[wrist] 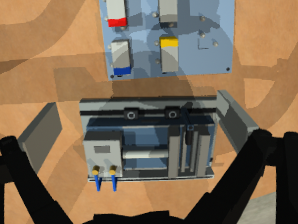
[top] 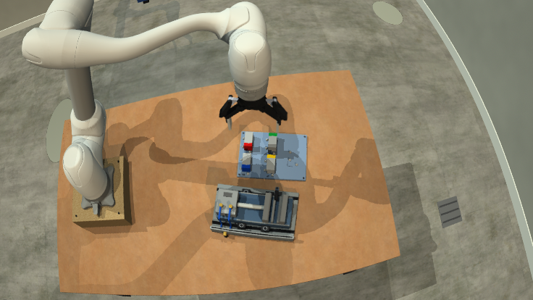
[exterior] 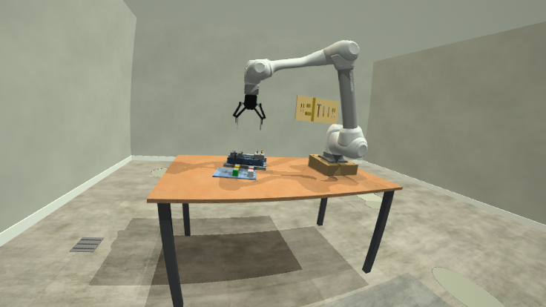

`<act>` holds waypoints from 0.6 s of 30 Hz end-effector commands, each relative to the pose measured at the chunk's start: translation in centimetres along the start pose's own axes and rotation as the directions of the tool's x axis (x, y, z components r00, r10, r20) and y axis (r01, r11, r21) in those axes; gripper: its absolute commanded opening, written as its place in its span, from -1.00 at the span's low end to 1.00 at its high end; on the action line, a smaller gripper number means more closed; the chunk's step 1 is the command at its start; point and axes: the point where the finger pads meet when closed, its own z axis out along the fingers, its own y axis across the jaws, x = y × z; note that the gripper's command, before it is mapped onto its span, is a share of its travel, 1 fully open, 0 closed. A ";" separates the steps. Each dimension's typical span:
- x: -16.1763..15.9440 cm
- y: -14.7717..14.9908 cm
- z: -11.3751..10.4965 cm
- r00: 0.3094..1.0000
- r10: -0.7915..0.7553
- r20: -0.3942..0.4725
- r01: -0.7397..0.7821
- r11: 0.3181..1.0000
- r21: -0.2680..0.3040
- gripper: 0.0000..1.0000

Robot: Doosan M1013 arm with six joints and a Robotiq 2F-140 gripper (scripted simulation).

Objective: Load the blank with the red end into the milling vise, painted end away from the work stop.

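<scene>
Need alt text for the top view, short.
Seen from above, an open, empty gripper hangs beyond the far edge of a blue infeed plate holding four blanks, ends painted red, green, blue and yellow. The milling vise beside the plate holds no blank.

My arm's [top: 122, 39] shell looks like smooth, faintly glossy white plastic; my pincer [top: 253, 118] is matt black. The table [top: 148, 246] at six o'clock reads as matt orange wood, my base block [top: 121, 209] as rough speckled board. The vise [top: 288, 219] looks grey metal, the infeed plate [top: 298, 164] smooth pale blue.
</scene>
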 end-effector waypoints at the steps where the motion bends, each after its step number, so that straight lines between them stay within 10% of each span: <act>1: 0.0 0.0 0.0 1.000 0.000 0.000 0.000 1.000 0.000 1.00; 18: 3.0 1.4 -2.3 1.000 0.000 0.000 0.000 1.000 0.000 1.00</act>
